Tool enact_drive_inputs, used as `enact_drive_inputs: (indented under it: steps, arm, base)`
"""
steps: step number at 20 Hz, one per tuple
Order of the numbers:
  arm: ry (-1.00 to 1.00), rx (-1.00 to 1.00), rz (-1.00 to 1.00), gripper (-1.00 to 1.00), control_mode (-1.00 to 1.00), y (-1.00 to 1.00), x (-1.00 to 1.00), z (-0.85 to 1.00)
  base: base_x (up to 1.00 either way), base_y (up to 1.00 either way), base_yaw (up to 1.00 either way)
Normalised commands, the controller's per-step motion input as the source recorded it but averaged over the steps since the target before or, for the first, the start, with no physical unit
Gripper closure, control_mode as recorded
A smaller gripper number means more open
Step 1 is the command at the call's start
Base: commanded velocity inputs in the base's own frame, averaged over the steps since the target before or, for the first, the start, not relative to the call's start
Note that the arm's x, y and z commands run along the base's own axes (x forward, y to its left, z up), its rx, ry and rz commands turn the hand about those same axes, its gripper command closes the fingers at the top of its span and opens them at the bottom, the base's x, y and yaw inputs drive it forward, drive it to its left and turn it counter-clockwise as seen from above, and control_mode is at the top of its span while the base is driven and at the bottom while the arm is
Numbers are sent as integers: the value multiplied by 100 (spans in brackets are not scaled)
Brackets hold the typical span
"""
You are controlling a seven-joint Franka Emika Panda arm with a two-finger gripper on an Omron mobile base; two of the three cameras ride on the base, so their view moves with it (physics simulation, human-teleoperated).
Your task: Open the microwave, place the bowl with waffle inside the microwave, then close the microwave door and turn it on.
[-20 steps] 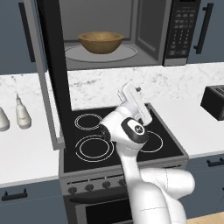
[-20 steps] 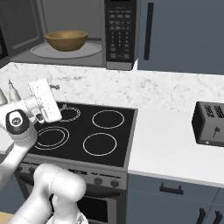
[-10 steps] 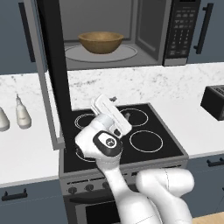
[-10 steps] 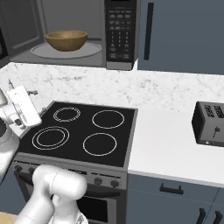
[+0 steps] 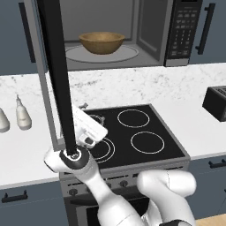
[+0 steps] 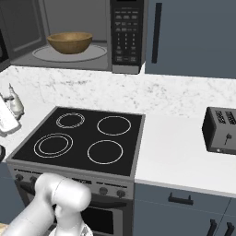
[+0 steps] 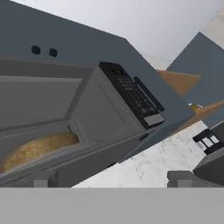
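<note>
Swung left, pincer (image 5: pixel 84 107) sits below the bowl (image 5: pixel 101 43).

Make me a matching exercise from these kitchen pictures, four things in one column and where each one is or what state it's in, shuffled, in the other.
Things:
1. bowl
2. microwave door
3. toaster
4. bottles

Places or states:
A. on the counter right of the stove
B. swung open
C. on the turntable in the microwave
D. on the counter left of the stove

Pairs: 1-C, 2-B, 3-A, 4-D
</note>
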Motion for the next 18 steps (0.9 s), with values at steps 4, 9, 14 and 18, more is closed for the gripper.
enact_drive_inputs:
  steps: [4,9,14,18]
  arm:
    - [-7,-22,-3,-100,-100,100,-11,0]
    - [-11,-17,-3,-100,-100,98,-13,0]
    - [-10,-14,-2,-100,-100,87,-8,0]
    - [-7,-11,0,-100,-100,71,-1,-3]
  base:
    - [0,0,0]
    - [0,0,0]
    - [0,0,0]
    - [0,0,0]
